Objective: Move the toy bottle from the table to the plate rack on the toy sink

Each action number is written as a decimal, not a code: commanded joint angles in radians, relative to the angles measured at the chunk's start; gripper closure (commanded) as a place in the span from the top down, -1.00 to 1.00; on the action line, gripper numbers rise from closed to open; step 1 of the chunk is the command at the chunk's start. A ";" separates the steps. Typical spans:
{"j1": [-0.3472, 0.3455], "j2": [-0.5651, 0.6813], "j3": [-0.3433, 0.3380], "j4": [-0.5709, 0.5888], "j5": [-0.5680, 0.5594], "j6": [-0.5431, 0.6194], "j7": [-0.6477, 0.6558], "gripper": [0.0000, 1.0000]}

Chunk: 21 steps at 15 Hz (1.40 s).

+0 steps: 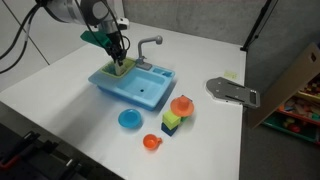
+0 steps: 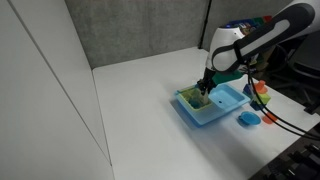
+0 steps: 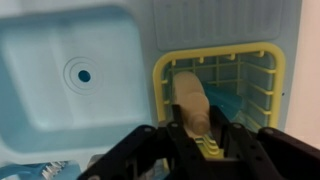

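Over the yellow-green slotted plastic plate rack (image 3: 264, 52), at one end of the light-blue plastic toy sink (image 3: 40, 110), I hold my gripper (image 3: 195, 128) with jaws opening around the tiny beige toy bottle (image 3: 188, 95), low for a clean release.

My arm (image 1: 85, 12) reaches in from about 11 o'clock in an exterior view. Where the arm (image 2: 262, 32) shows in an exterior view from the opposite side, it enters from about 2 o'clock. The wrist is bent so that the gripper (image 1: 119, 56) points straight down. In the wrist view the gripper (image 3: 192, 128) comes in from 6 o'clock. Its black fingers (image 3: 232, 148) are opening around the toy bottle (image 3: 190, 98), which sticks out toward 12 o'clock between them.
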 commanded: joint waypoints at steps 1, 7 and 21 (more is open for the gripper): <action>-0.014 0.000 0.002 0.020 0.021 -0.021 -0.022 0.20; -0.037 -0.061 0.009 0.003 0.050 -0.041 -0.035 0.98; -0.057 -0.414 0.002 -0.119 0.034 -0.327 -0.074 1.00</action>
